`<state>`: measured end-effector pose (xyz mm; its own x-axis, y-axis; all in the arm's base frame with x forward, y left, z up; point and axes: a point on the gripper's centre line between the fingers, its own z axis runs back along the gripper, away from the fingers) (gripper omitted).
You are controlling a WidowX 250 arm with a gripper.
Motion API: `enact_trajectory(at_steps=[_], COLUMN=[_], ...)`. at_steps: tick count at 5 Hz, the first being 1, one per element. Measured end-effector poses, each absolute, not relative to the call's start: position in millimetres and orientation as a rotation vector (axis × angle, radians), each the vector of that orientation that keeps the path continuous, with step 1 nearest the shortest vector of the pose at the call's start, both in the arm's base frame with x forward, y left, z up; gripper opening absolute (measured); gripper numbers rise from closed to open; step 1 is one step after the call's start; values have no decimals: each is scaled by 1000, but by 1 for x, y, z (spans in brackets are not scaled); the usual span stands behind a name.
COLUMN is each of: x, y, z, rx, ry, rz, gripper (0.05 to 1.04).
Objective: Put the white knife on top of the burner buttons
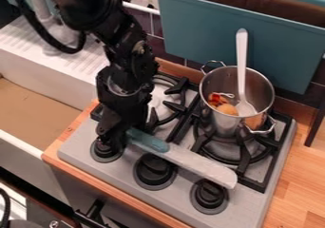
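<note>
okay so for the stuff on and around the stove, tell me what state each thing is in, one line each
White knife: flat side up, along the burner buttons; whether resting on them, unclear.
Gripper: down at the knife's handle.
Pot: upright, lidless, food inside.
Spoon: leaning in the pot, handle up.
Burner buttons: on or off, can't tell.

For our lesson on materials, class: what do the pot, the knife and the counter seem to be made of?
Pot: shiny metal, probably steel, given its silvery reflections.
Knife: likely plastic with a dull finish, being whitish and teal without metallic shine.
Counter: wood or a wood-look surface, smooth, showing joined brown strips.
</note>
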<state>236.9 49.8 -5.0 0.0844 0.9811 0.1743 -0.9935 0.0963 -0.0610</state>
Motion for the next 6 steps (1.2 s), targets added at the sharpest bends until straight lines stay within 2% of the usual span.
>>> enact_trajectory(at_steps=[1,2,4,6], x=[241,244,255,267], y=[50,51,60,59], z=[2,16,45,61], rx=[60,33,-15,18], ry=[-184,-145,-181,-181], rz=[1425,1373,1130,805], gripper=[979,997,997,997])
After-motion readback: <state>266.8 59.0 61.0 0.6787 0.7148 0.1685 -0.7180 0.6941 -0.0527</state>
